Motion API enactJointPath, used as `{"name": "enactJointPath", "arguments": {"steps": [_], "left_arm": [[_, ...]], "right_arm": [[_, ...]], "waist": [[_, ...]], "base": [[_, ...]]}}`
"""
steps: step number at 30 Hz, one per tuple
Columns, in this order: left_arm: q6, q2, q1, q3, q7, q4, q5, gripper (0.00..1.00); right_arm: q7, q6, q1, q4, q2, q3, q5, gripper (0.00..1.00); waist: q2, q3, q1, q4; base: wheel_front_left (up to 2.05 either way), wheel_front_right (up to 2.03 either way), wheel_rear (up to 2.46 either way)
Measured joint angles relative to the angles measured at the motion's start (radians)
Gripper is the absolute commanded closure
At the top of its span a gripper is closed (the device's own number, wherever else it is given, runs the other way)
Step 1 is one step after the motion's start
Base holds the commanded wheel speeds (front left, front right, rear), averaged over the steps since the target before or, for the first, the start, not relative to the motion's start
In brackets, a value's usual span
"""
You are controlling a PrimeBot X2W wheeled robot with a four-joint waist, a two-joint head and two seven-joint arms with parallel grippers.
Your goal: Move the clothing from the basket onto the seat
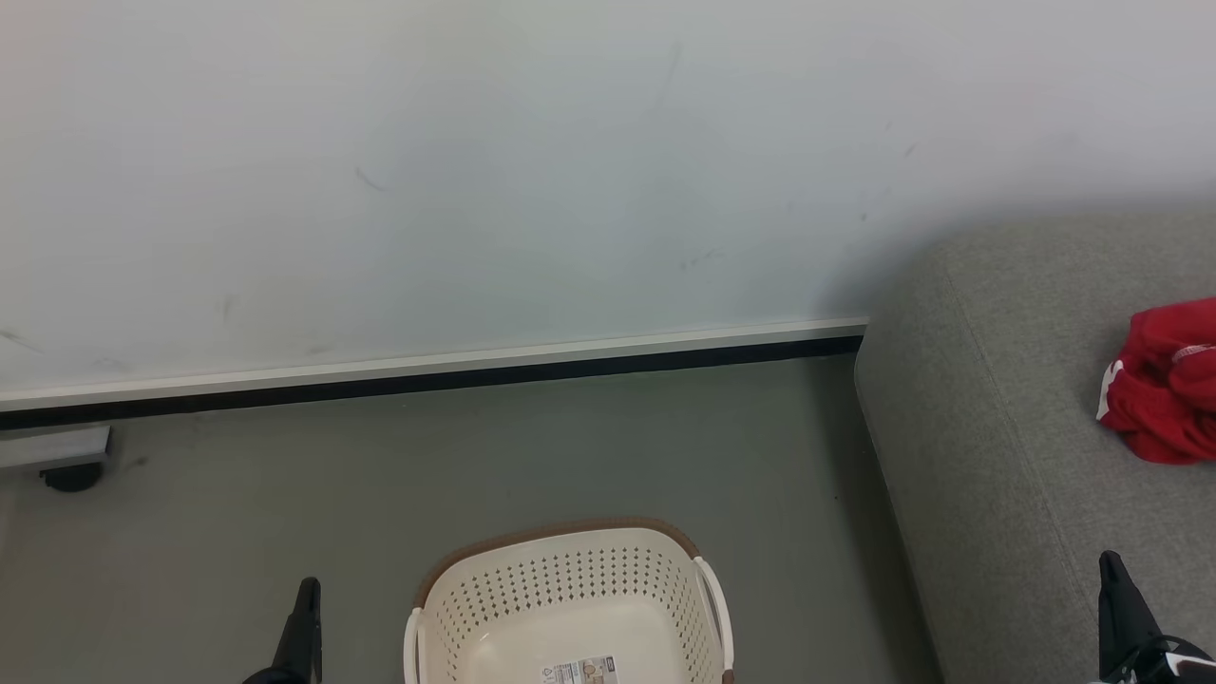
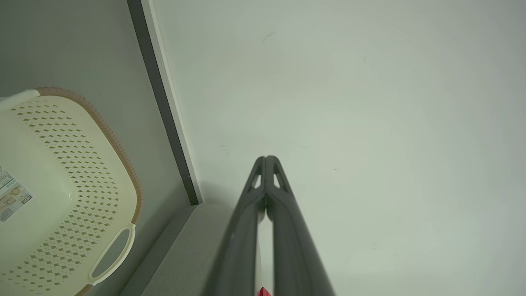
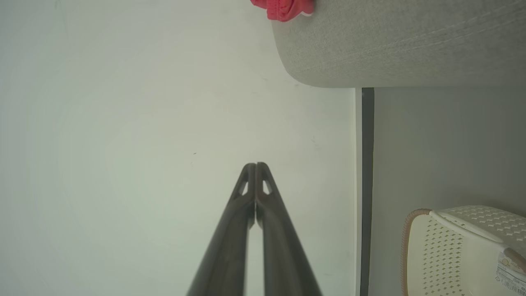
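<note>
**A:** First up, the clothing (image 1: 1161,385): bright red, bunched in a heap, white trim peeking out. Well to the right of the basket (image 1: 570,608) and farther back, lying on the seat (image 1: 1007,427), partly cut by the frame edge.

**B:** And the seat? Light grey woven cushion, rounded corner, right of the basket with a strip of floor (image 1: 380,475) between. Not touching.

**A:** Basket next: cream, perforated walls, brown rim, white side handles, upright on the floor. Bare bottom showing, paper label (image 1: 579,671) stuck inside near the front.

**B:** On to the pincers. Left gripper (image 1: 307,598) just left of the basket, dark fingers pointing up. Pressed together tip to tip in the left wrist view, clamped on nothing.

**A:** Same for the right gripper (image 1: 1113,579), well off to the basket's right, over the seat's front part. Fingers closed against each other in the right wrist view, holding nothing.

**B:** Now the room. Grey-green floor under the basket, smooth and matte. Behind the basket, a pale wall (image 1: 475,171) with faint scuffs, and a white-over-black skirting (image 1: 427,375) along its foot, running up to the seat.

**A:** Far left of the basket, by the skirting: a small black caster (image 1: 71,475) under a grey plate.
</note>
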Motion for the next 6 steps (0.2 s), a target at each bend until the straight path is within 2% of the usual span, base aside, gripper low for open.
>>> {"name": "enactJointPath", "arguments": {"steps": [6], "left_arm": [[0.000,0.000,0.000,0.000,0.000,0.000,0.000,1.00]], "right_arm": [[0.001,0.000,0.000,0.000,0.002,-0.003,0.000,1.00]], "waist": [[0.0000,0.000,0.0000,0.000]], "base": [[0.00,0.00,0.00]]}}
